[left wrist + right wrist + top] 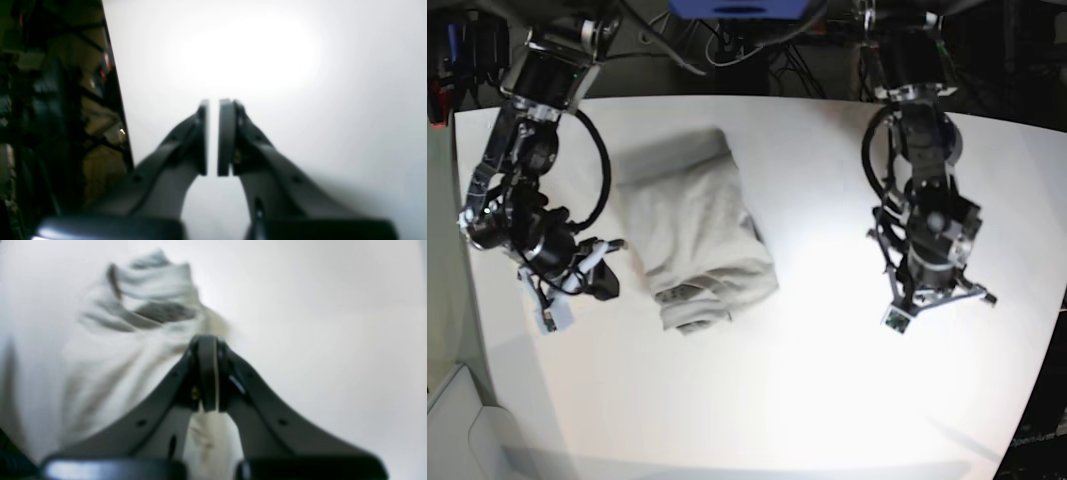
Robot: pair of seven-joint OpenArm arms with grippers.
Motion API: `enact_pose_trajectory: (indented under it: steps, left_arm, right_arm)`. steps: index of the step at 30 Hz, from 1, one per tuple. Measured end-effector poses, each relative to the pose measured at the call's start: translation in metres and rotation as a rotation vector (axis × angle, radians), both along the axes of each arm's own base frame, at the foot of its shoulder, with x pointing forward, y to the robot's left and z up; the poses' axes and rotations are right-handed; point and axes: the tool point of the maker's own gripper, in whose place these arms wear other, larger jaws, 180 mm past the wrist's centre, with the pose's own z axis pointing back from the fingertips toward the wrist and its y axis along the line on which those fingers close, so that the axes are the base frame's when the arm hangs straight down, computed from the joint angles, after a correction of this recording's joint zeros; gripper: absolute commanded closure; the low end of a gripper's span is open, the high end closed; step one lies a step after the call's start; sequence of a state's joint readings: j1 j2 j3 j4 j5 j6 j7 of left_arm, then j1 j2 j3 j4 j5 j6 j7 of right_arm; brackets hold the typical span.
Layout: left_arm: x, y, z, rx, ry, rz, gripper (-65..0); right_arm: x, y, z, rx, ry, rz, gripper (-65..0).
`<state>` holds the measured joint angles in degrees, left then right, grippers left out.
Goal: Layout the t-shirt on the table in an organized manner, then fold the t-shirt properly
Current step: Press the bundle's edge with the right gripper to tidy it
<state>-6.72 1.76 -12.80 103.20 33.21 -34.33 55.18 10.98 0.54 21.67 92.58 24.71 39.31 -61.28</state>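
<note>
The light grey-beige t-shirt point(692, 230) lies bunched in a rough heap left of the middle of the white table point(817, 380). In the right wrist view it point(116, 356) fills the left half, blurred, with dark folds at its top. My right gripper point(208, 340) is shut in the air beside the shirt, clear of the cloth. In the base view it point(607, 268) sits at the shirt's left side. My left gripper point(213, 103) hangs over bare table point(333, 100), its jaws a narrow gap apart with nothing between them. In the base view it point(932, 300) is far right of the shirt.
In the left wrist view the table's edge runs down the left side, with dark clutter point(50, 100) beyond it. In the base view cables and equipment point(727, 40) stand behind the table's far edge.
</note>
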Motion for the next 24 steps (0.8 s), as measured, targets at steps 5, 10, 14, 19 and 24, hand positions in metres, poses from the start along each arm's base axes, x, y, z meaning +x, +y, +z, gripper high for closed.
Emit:
enact_pose_trajectory:
  steps: [5, 10, 14, 19, 24]
  left_arm:
    - [-0.040, 0.050, -0.007, 0.037, 0.029, 0.129, -0.1]
    - [-0.063, 0.065, -0.023, 0.059, 0.087, 0.146, -0.1]
    - [-0.069, 0.074, -0.023, 0.091, 0.101, 0.151, -0.1]
    - [-0.069, 0.072, -0.025, 0.087, 0.100, 0.144, -0.1]
    - [-0.068, 0.072, -0.024, 0.085, 0.098, 0.144, -0.1]
  right_arm:
    - [-0.038, 0.031, -0.041, 0.031, 0.094, 0.061, 0.0]
    - [-0.057, 0.058, -0.052, 0.080, 0.075, 0.113, 0.0]
    - [-0.078, 0.070, -0.084, 0.145, 0.145, 0.121, 0.0]
    - [-0.080, 0.077, -0.096, 0.231, 0.136, 0.103, 0.0]
    - [-0.083, 0.082, -0.096, 0.223, 0.136, 0.122, 0.0]
